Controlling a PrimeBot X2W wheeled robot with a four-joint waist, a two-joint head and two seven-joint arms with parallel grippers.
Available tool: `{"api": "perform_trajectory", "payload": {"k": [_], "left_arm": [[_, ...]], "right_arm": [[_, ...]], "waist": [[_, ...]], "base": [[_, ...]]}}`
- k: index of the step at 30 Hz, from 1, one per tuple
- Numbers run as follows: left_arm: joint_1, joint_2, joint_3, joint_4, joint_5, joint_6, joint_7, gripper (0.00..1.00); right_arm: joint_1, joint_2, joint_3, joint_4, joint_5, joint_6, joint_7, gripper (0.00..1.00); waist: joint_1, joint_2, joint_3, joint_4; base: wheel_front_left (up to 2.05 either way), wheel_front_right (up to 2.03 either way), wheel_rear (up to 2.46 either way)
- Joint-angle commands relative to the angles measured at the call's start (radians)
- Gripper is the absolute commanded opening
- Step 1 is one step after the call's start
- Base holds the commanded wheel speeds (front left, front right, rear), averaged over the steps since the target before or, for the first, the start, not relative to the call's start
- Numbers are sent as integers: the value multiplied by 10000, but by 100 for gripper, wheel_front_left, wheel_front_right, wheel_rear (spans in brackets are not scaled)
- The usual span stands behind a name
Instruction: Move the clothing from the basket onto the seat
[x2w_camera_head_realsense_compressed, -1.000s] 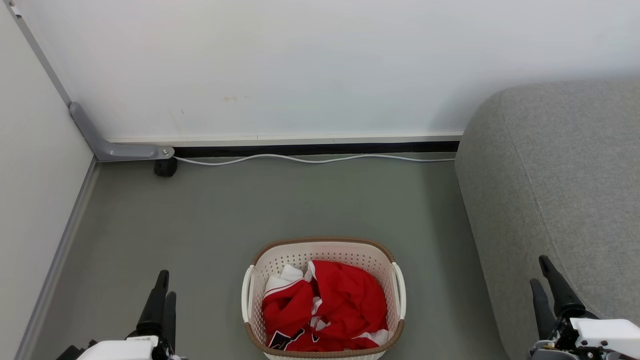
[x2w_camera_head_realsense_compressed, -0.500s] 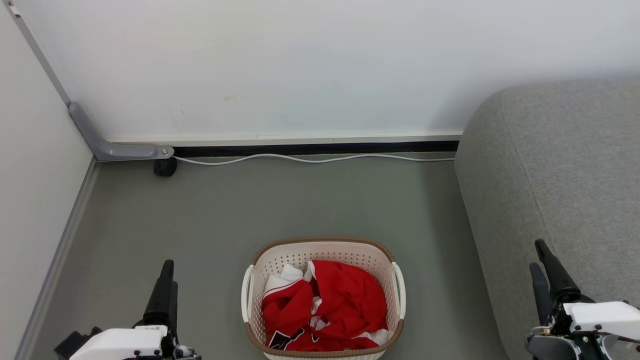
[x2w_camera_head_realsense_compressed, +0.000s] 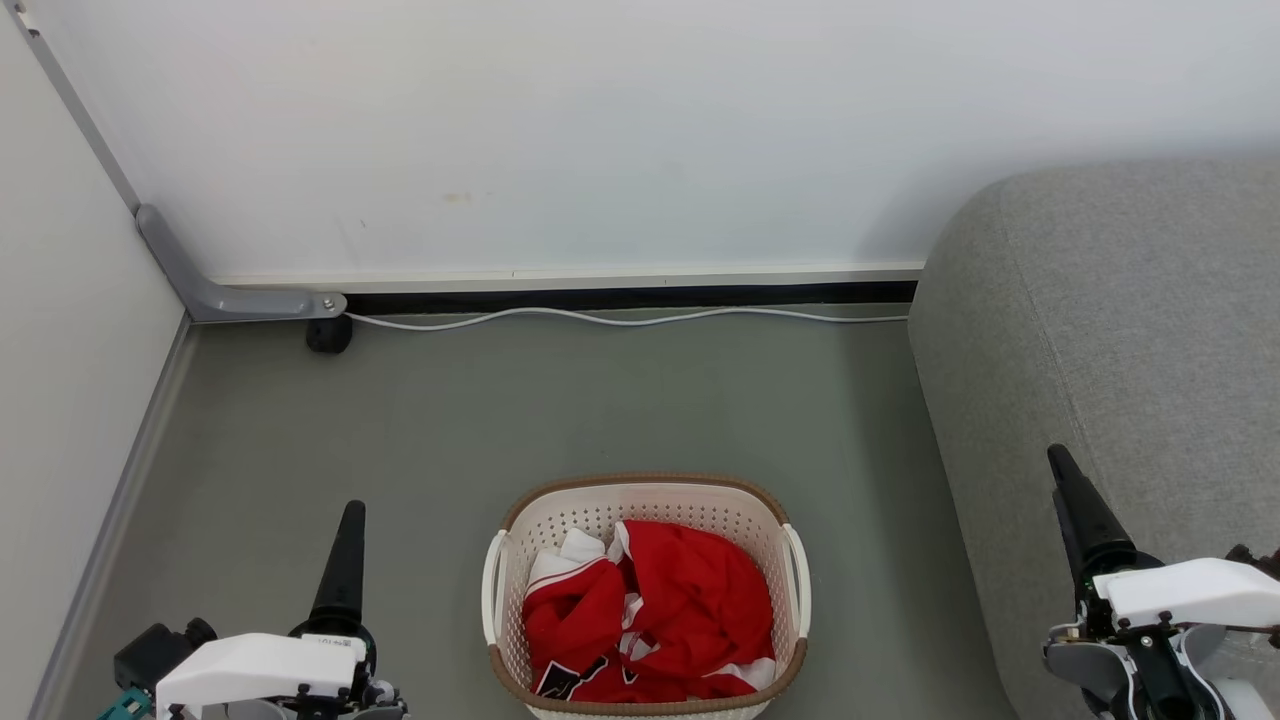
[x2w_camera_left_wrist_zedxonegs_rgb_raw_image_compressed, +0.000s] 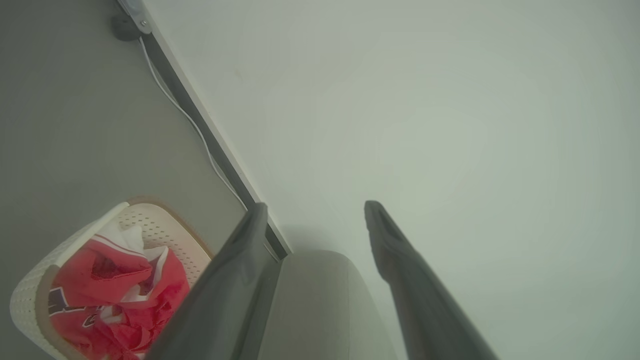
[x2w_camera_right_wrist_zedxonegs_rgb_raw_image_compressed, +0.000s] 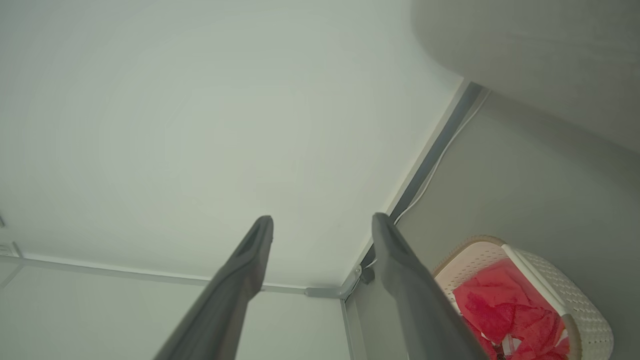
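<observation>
The red clothing (x2w_camera_head_realsense_compressed: 690, 600) is heaped inside the cream laundry basket (x2w_camera_head_realsense_compressed: 645, 481), which is set on the floor (x2w_camera_head_realsense_compressed: 500, 420) beside the grey sofa (x2w_camera_head_realsense_compressed: 1120, 350). Compared with a second ago, the left gripper (x2w_camera_head_realsense_compressed: 350, 518) and right gripper (x2w_camera_head_realsense_compressed: 1060, 472) are seen farther up the head view, while the basket is unmoved. Both sets of jaws are spread apart, with nothing held.

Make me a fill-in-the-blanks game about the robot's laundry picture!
The clothing in the basket is mostly ____.
In the head view, the grey seat is on the basket's ____ side.
The left end effector and right end effector are both ____.

Missing words: red; right; open.
</observation>
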Motion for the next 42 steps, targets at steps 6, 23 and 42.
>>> {"api": "perform_trajectory", "payload": {"k": [6, 23, 42], "left_arm": [[-763, 127, 49, -193, 1261, 3, -275, 100], [-1089, 179, -450, -72, 4420, 441, -804, 100], [-1388, 232, -834, 143, 7127, 1094, -1334, 100]], "right_arm": [[-723, -393, 253, -122, -1012, 48, -285, 100], [-1240, -870, 1022, 282, -3389, 55, -814, 100], [-1775, -1325, 1787, 642, -5619, 62, -1342, 100]], "waist": [[-1, 0, 13, -12], [-1, 0, 23, -20], [-1, 0, 29, -66]], "base": [[0, 0, 0], [0, 0, 0], [0, 0, 0]]}}
